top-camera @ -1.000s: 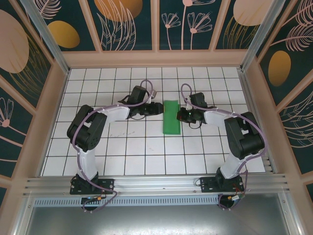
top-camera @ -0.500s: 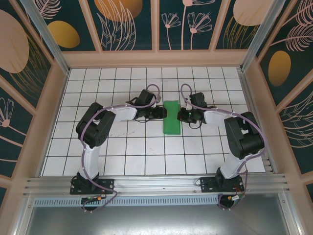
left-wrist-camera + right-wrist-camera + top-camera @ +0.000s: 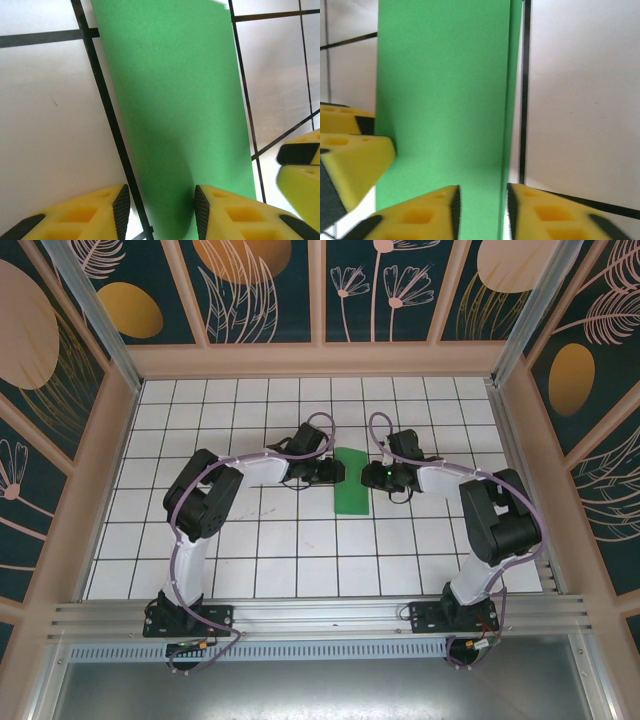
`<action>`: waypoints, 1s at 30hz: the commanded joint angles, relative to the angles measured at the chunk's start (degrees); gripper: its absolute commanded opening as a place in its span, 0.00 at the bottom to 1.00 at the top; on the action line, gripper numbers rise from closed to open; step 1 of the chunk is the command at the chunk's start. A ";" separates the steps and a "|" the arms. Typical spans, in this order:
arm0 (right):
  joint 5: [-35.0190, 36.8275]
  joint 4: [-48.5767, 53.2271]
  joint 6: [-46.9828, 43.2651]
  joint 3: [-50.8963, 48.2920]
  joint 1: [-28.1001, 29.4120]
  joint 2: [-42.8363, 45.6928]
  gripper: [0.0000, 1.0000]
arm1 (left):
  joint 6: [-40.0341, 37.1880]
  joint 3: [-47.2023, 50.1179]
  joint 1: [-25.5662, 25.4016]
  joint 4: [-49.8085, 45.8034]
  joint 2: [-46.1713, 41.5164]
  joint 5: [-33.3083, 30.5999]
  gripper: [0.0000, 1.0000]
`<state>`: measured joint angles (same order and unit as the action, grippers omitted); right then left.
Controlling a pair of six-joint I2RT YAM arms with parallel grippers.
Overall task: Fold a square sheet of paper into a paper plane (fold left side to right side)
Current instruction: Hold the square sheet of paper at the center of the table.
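A: Anything changed?
B: Yes; left gripper (image 3: 336, 472) has come in from 9 o'clock to the green sheet (image 3: 351, 482); right gripper (image 3: 370, 476), at 3 o'clock, has just let go; both jaws narrowly apart, straddling edges; crease probably set.
A: Unclear?
B: Sheet lies mid-table, a folded strip; real contact and layer count hard to make out.
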<state>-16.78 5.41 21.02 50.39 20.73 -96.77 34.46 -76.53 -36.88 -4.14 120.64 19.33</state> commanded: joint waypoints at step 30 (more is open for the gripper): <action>1.03 -4.93 5.00 -14.00 -9.00 30.03 0.82 | -5.56 -6.95 -2.12 -10.82 6.88 -6.44 0.43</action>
<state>-14.11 2.39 25.19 37.21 12.29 -67.92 30.83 -82.98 -38.13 -12.91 123.09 15.59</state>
